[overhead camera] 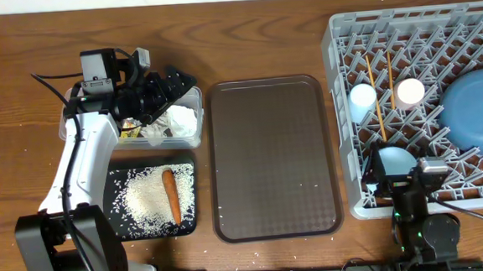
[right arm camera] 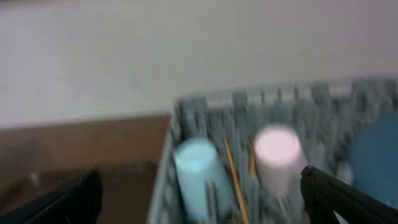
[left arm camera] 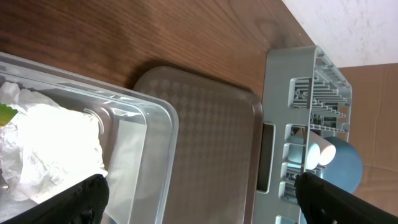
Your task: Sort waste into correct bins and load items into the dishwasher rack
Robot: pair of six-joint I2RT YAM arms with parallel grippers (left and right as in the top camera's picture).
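My left gripper (overhead camera: 175,82) is open and empty above the right end of the clear tub (overhead camera: 190,95); its fingers show wide apart in the left wrist view (left arm camera: 199,205). The crumpled white tissue (overhead camera: 180,121) (left arm camera: 53,146) lies in the tub. The orange carrot (overhead camera: 170,194) and rice grains (overhead camera: 145,200) lie in the black tray (overhead camera: 116,178). In the grey rack (overhead camera: 339,79) stand the light-blue cup (overhead camera: 362,99) (right arm camera: 199,168), pink cup (overhead camera: 408,92) (right arm camera: 278,152), chopsticks (overhead camera: 377,93) (right arm camera: 235,180), dark-blue plate (overhead camera: 475,108) and bowl (overhead camera: 396,156). My right gripper (overhead camera: 378,173) (right arm camera: 199,199) is open and empty over the rack's front edge.
The brown serving tray (overhead camera: 272,155) (left arm camera: 211,137) lies between the bins and the rack, with a few stray grains on it. The rack's side wall (left arm camera: 311,93) rises beyond it. The left arm's body crosses the tub's left half.
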